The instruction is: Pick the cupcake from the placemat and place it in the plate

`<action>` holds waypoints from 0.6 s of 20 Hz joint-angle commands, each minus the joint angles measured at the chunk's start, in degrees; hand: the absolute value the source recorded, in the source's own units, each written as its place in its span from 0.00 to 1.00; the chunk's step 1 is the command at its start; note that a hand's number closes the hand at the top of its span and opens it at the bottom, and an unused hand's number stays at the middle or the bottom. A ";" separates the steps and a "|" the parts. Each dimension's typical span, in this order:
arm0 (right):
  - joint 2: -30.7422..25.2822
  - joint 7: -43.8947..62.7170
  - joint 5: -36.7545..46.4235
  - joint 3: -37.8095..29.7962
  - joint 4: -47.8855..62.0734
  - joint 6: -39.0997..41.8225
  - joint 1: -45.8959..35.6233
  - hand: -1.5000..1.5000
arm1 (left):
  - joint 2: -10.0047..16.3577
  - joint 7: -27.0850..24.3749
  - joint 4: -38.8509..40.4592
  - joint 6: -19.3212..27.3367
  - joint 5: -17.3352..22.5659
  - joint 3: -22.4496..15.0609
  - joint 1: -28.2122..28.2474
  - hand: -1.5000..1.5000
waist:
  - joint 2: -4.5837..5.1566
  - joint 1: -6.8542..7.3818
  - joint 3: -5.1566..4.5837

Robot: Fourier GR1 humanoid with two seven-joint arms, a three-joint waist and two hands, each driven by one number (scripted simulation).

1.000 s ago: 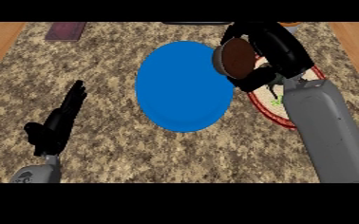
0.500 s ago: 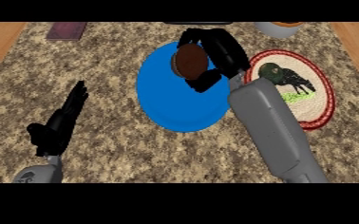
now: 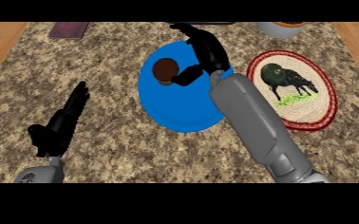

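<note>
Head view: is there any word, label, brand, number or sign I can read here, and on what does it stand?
None: no readable text shows anywhere.
placemat: picture only, a dark animal on grass inside a red rim; no lettering.
plate: plain blue, no mark.
cupcake: no label.
dark flat thing at the far left: no marking shows.
vessel at the far right: cut off by the edge, nothing readable.

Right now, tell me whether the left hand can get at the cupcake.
Probably yes: only counter lies between the left hand and the cupcake on the plate; the right hand sits at the cupcake's right side.
</note>
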 commanded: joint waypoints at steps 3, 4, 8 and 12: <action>0.25 -5.82 -8.92 -3.40 -0.13 -5.17 3.03 0.00 | -0.13 1.48 0.86 0.21 0.49 0.97 -2.61 0.50 | -0.09 -1.00 0.03; 0.25 -6.03 -10.56 -7.37 1.49 -4.33 -0.06 0.00 | 0.50 3.45 -0.66 -0.25 0.74 0.89 -2.20 0.50 | -0.02 -0.70 0.05; -0.39 -7.10 -17.96 -13.32 -0.86 -2.63 0.26 0.00 | -0.36 1.81 -0.37 0.68 -0.17 0.55 -1.14 0.50 | -0.20 -1.18 0.04; -5.10 -17.76 -25.92 -19.68 1.58 5.54 6.19 0.00 | -2.08 -1.66 0.02 0.93 -0.88 -0.53 1.37 0.50 | 0.08 -1.03 0.06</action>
